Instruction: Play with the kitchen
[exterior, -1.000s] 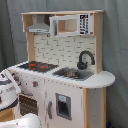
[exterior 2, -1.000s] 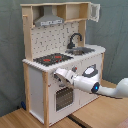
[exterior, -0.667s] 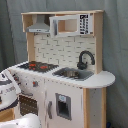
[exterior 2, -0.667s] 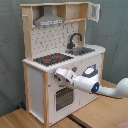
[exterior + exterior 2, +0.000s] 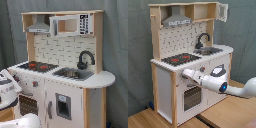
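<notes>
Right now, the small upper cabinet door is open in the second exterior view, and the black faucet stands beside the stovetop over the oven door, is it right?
Not quite. The faucet stands over the sink, beside the stovetop; the oven door is under the stovetop. The second exterior view shows this, and the upper cabinet door is open.

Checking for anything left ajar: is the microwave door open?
Open: in the second exterior view the microwave door swings outward, cabinet interior exposed.

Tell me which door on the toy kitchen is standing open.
The small upper microwave cabinet door, swung outward at the top corner in the second exterior view. The oven door and lower cabinet door are closed.
</notes>
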Tool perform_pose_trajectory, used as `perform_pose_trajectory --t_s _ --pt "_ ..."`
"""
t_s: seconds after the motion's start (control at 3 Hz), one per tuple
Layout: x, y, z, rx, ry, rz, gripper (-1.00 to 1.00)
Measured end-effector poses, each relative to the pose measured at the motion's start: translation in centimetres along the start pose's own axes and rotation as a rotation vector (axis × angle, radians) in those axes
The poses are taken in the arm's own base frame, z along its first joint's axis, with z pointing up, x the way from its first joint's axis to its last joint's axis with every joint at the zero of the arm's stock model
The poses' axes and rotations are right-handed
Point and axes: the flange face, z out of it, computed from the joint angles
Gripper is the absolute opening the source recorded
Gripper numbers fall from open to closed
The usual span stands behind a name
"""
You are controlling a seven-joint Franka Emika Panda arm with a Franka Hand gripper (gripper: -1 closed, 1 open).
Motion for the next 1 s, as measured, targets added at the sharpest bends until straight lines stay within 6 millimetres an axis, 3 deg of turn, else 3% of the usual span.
perform_pose_trajectory --t_s 1.0 --pt "0.01 -0.01 -0.03 0.000 -0.003 -0.329 -1.00"
